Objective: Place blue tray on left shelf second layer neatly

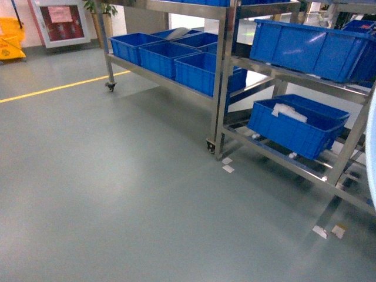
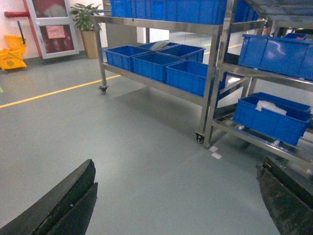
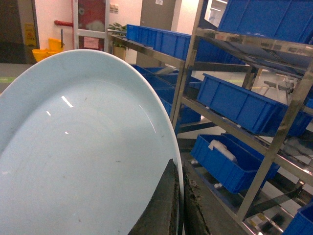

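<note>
The blue tray (image 3: 83, 147) is a pale light-blue round dish that fills the left of the right wrist view, standing on edge. My right gripper (image 3: 179, 205) is shut on its rim, one finger on each face. In the head view only a pale sliver of the tray (image 1: 372, 147) shows at the right edge. The left shelf (image 1: 164, 77) is a steel rack on castors; its second tier holds several dark-blue bins (image 1: 158, 56) and stands ahead, apart from both grippers. My left gripper (image 2: 176, 200) is open over bare floor, holding nothing.
A second steel rack (image 1: 276, 76) stands right of the left shelf, with blue bins (image 1: 294, 126) on slanted tiers. A pale dish-like thing (image 1: 176, 32) lies in a back bin. Yellow floor line (image 1: 59, 88), yellow mop bucket (image 1: 10, 38) and potted plant (image 2: 88, 27) at far left.
</note>
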